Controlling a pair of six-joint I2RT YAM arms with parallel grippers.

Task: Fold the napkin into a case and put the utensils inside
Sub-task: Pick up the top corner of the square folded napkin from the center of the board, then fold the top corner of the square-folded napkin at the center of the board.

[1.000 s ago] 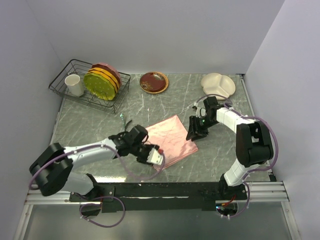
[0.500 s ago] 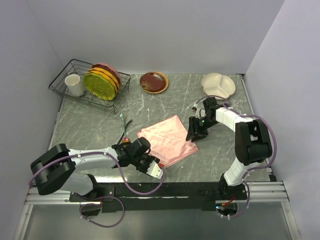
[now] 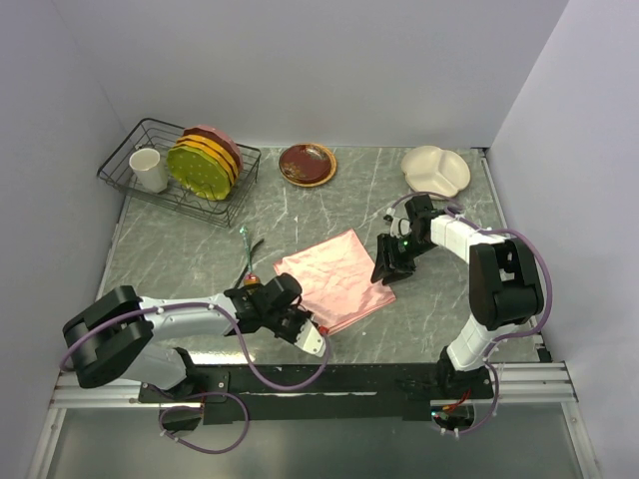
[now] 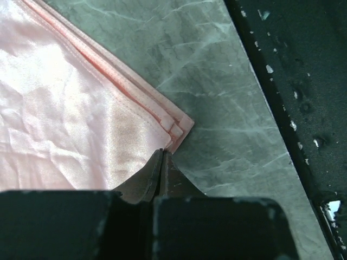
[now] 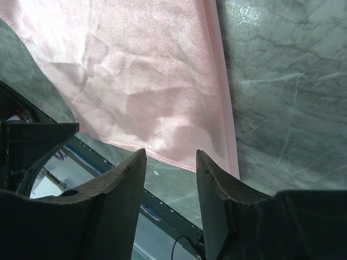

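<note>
The napkin (image 3: 334,277) lies folded into a salmon-pink square in the middle of the table. Its layered near corner (image 4: 181,123) sits just ahead of my left gripper (image 4: 161,153), whose jaws are pressed together on the cloth's edge right at that corner. In the top view the left gripper (image 3: 312,337) is low at the napkin's front tip. My right gripper (image 5: 171,158) is open over the napkin's right corner, its edge showing between the fingers. The right gripper (image 3: 387,271) also shows in the top view. The utensils (image 3: 247,249) show only as thin dark shapes left of the cloth, partly behind my left arm.
A wire rack (image 3: 140,190) at the back left holds a white cup (image 3: 148,170) and upright plates (image 3: 202,166). A brown plate (image 3: 307,164) and a cream divided dish (image 3: 436,170) sit at the back. A black rail (image 3: 300,379) runs along the near table edge.
My left gripper came down toward the napkin's near corner and closed there. The right gripper stayed open at the right corner, almost still.
</note>
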